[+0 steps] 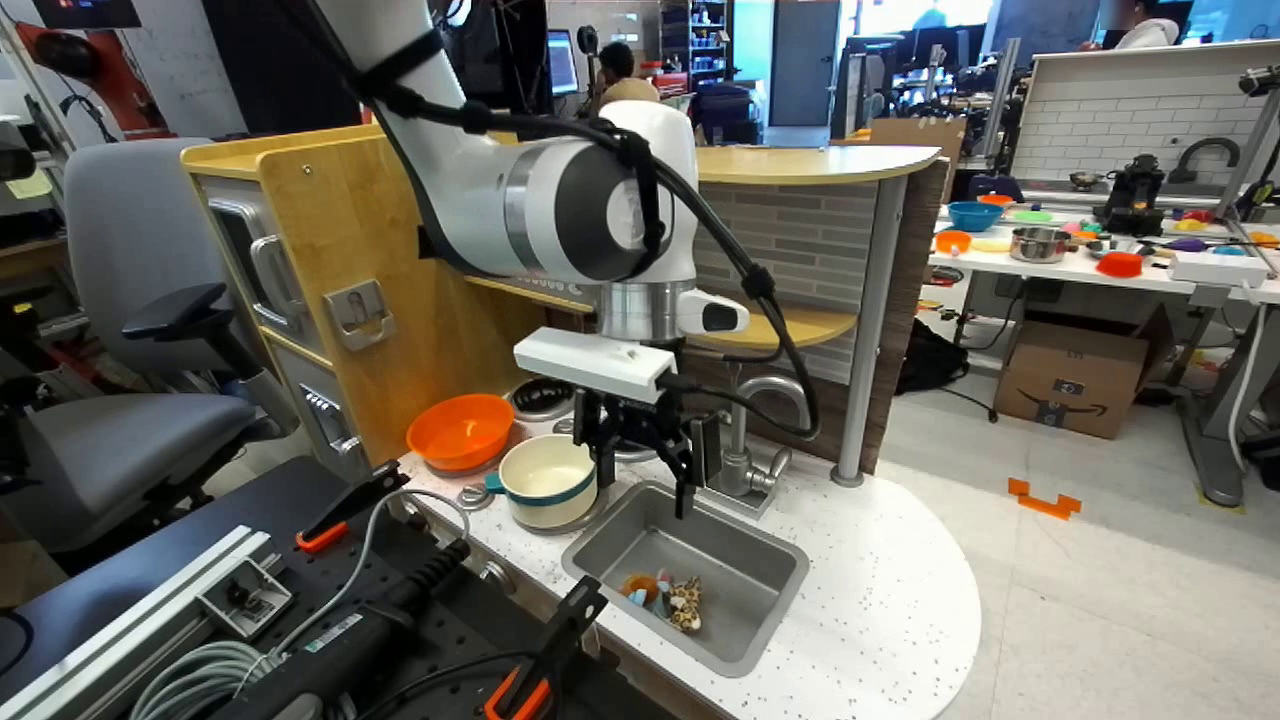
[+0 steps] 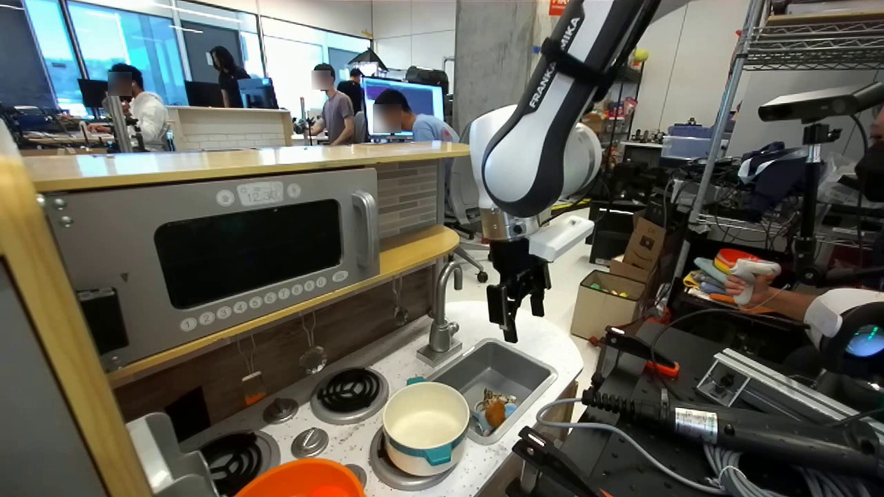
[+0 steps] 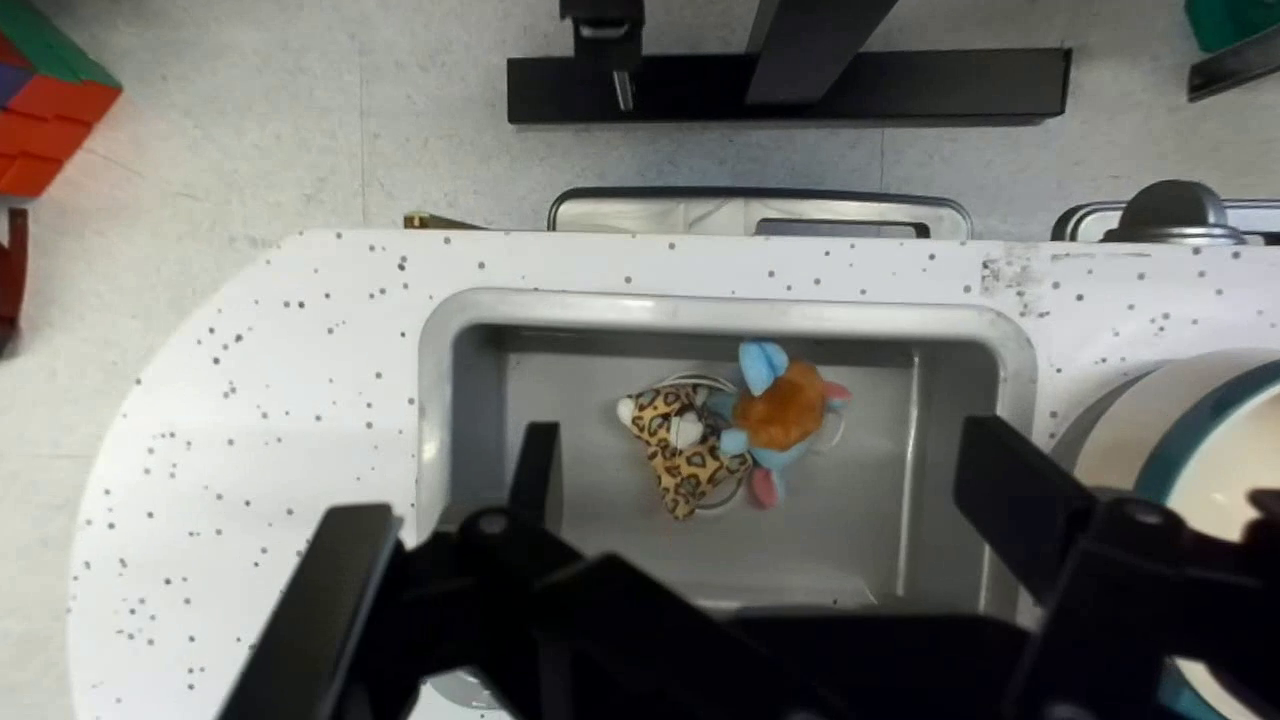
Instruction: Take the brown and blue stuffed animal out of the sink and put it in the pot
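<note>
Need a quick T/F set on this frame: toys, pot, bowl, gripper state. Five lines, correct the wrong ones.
1. The brown and blue stuffed animal lies in the sink. True.
2. The gripper is holding the brown and blue stuffed animal. False: the gripper is open and holds nothing.
3. The pot stands on a stove burner. True.
4. The leopard-print toy is in the pot. False: the leopard-print toy lies in the sink, right beside the brown and blue stuffed animal.
5. The orange bowl sits outside the sink. True.
</note>
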`<state>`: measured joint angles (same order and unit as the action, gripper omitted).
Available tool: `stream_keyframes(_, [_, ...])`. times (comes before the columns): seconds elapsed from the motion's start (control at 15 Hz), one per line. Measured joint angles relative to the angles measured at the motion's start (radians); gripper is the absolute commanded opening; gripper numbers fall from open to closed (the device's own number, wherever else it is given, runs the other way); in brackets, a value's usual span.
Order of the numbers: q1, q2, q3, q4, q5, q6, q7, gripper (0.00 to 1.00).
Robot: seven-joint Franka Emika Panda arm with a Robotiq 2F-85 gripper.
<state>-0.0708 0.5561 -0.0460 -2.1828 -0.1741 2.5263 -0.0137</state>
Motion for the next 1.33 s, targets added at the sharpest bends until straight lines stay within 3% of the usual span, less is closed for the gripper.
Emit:
stream_keyframes(0.67, [0.040,0.334,0.011,0.220,-0.003,0.112,-0.179,1.00])
stream_keyframes(1.33, [0.040,0.503,0.008,0.389,-0.005,0.121,-0.249,1.00])
